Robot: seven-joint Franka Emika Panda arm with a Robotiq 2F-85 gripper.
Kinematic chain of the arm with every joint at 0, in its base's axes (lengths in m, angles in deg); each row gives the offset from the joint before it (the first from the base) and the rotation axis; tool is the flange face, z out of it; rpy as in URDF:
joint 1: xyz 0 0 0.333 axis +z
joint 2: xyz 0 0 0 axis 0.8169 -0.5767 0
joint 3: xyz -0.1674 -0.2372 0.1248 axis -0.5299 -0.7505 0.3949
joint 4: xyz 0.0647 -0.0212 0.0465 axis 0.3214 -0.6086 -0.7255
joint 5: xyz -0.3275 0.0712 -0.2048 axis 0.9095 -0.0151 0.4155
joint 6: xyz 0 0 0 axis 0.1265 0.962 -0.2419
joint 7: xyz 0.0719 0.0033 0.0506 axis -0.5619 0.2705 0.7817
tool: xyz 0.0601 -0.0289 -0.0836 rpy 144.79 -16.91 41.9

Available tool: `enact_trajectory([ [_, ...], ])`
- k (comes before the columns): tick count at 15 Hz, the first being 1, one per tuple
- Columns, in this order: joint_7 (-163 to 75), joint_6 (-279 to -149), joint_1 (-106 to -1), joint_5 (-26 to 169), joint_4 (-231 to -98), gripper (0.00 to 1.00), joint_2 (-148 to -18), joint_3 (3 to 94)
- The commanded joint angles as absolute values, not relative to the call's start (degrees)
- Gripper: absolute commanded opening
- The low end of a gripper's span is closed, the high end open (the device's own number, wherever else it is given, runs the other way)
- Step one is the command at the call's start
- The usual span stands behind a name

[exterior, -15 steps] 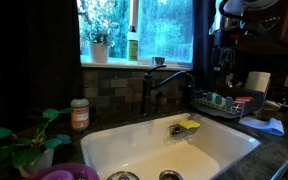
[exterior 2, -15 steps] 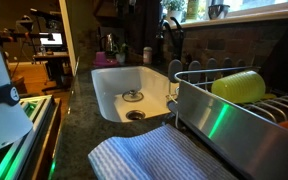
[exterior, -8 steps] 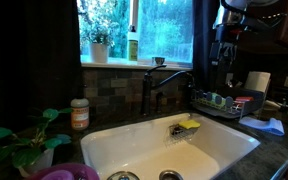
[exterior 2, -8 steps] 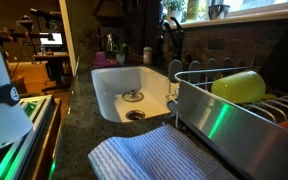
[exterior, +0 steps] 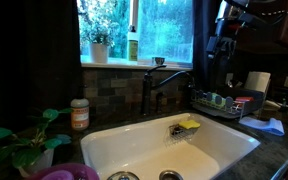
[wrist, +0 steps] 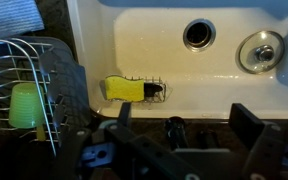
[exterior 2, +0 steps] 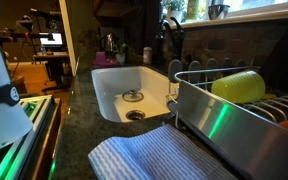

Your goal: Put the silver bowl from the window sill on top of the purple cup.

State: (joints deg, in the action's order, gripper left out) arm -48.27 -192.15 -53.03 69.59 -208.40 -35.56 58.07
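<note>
The gripper (wrist: 184, 114) hung over the back edge of the white sink (wrist: 164, 60). In the wrist view its two dark fingers (wrist: 248, 124) stood wide apart, with nothing between them and nothing touching them. Beyond the fingers a yellow sponge (wrist: 124, 90) lay in a wire holder on the sink wall, and a green cup (wrist: 24, 105) sat in the dish rack (wrist: 14, 70) off to one side.

The silver bowl (exterior: 160, 61) rested on the window sill (exterior: 114, 65) behind the tap (exterior: 149, 88), well apart from the gripper. In an exterior view it showed as a small shiny shape (exterior 2: 218, 11) against the bright pane. A potted plant (exterior: 98, 46) and a green bottle (exterior: 132, 45) stood further along the same sill.

The purple cup (exterior: 69, 173) showed only its rounded top at the bottom edge of an exterior view, to the left of the sink and far from the bowl. An orange-labelled jar (exterior: 79, 114) stood on the counter nearby.
</note>
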Motion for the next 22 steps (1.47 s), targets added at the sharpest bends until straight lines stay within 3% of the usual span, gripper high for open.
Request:
enact_trajectory([
  [1,-48.37,-192.05,-52.9,69.65,-208.31,1.0,-35.54,57.98],
  [8,-59.7,-199.08,-56.75,66.76,-202.54,1.0,-37.29,56.51],
  [16,-70.54,-202.59,-60.04,59.31,-183.86,1.0,-49.58,53.48],
  [22,-70.47,-203.49,-59.93,58.83,-182.86,1.0,-50.24,53.45],
])
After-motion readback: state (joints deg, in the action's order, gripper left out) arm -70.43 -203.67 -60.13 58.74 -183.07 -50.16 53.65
